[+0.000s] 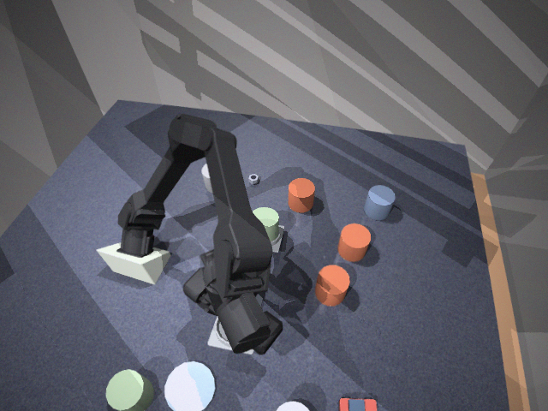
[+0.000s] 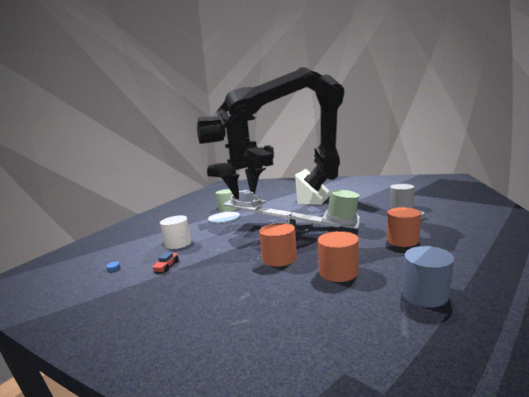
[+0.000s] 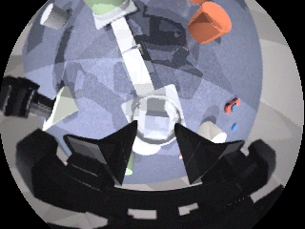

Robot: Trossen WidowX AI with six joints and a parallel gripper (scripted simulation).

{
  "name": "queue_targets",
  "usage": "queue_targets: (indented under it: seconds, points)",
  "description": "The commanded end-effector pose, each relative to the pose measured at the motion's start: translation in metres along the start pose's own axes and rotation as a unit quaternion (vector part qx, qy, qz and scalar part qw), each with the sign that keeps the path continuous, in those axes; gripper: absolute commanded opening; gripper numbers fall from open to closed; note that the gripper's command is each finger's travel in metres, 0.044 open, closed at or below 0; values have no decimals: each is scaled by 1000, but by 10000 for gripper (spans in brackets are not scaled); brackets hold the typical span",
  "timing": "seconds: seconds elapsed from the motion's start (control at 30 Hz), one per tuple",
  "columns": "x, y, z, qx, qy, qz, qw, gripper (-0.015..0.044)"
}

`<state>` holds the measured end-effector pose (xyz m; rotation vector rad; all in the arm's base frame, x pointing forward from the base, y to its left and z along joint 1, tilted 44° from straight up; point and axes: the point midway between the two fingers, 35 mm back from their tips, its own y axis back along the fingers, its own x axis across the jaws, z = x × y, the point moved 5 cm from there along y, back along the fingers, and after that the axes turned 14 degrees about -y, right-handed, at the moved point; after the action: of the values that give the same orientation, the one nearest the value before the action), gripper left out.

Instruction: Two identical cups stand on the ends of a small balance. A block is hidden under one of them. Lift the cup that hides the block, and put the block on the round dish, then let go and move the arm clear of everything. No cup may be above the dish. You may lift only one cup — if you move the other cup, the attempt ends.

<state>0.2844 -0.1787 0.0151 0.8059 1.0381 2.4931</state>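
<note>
A green cup (image 1: 266, 221) (image 2: 343, 206) (image 3: 104, 6) stands on the lower end of the balance (image 2: 273, 211) (image 3: 135, 72). The other green cup (image 1: 126, 391) (image 2: 223, 200) (image 3: 130, 164) stands on the table beside the round dish (image 1: 180, 387) (image 2: 224, 217) (image 3: 147, 149). The pale block (image 2: 245, 196) (image 3: 156, 112) sits uncovered inside the ring on the balance's raised end. My gripper (image 2: 245, 195) (image 3: 156, 124) is open and points down, its fingertips low at the ring, about the block's height. Contact with the block cannot be told. The arm hides the fingers in the top view. The dish is bare.
Orange cylinders (image 1: 331, 285) (image 2: 278, 246) and a blue cylinder (image 1: 379, 203) (image 2: 426, 276) stand beyond the balance. A white cylinder (image 2: 175, 231) (image 3: 211, 131), a red toy car (image 1: 357, 404) (image 2: 165, 261) and a blue disc (image 2: 112, 266) lie towards one side. A grey cylinder (image 2: 401, 196) stands near a nut (image 1: 253, 178).
</note>
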Motion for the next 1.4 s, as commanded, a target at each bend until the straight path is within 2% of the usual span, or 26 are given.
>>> queue_targets:
  seconds: [0.0,0.07,0.2,0.43,0.57,1.2,1.37]
  points:
    - [0,-6,0,-2,-3,0,1000,260]
    - [1,-7,0,-2,-3,0,1000,260]
    - [1,-7,0,-2,-3,0,1000,155]
    - [1,-7,0,-2,-3,0,1000,108]
    - [-1,-1,0,-2,-3,0,1000,3]
    - [0,85,-1,-1,-4,0,1000,0]
    - [-2,83,-8,-1,-4,-1,1000,0]
